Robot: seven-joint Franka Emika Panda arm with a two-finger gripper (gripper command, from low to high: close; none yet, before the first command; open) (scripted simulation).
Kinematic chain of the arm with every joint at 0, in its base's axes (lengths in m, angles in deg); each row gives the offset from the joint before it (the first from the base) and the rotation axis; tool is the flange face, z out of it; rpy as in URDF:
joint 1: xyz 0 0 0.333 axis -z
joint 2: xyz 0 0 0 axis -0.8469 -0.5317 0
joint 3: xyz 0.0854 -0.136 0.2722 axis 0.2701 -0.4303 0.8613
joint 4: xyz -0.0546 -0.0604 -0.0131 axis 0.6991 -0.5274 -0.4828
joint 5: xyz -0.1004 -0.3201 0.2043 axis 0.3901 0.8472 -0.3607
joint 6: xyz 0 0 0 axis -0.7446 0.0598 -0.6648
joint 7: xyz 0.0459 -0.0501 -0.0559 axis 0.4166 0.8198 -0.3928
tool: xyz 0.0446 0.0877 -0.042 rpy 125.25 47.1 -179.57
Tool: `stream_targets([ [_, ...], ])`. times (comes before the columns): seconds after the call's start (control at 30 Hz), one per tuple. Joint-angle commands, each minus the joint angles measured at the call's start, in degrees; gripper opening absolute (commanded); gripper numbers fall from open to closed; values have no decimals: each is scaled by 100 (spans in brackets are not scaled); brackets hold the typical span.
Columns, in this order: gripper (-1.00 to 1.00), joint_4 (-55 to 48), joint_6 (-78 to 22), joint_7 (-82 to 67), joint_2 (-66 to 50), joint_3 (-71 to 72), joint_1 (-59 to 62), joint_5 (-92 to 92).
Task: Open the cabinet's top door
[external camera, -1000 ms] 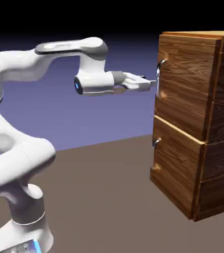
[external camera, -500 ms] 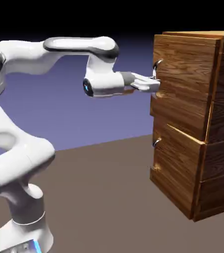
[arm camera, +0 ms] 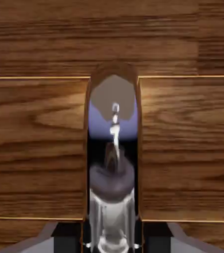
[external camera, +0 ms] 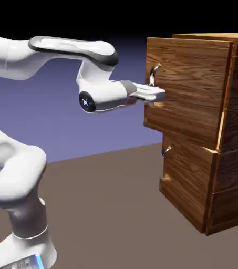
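Mid-pull: my gripper [external camera: 160, 94] clenched on handle [external camera: 153, 75] of top door [external camera: 189, 89], cabinet [external camera: 231, 173] partly open; next, pull further.

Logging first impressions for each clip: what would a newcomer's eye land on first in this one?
Probably the white gripper clamped at the silver handle of the top door, which juts out from the cabinet front toward the arm. In the hand view, that mirror-like handle fills the middle, running upright across the wood grain.
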Motion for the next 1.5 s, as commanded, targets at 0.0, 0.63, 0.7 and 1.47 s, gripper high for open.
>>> stream_targets([
  [0.0, -100, 116, -143, 126, 74, -178, -105, 243],
  [0.63, -100, 837, -3952, 1369, 481, -3658, -373, 4937],
  [0.7, -100, 678, -4450, 1352, 284, -4039, -364, 5365],
  [1.47, -100, -3097, -10100, 67, -3829, -7245, -1327, 7498],
])
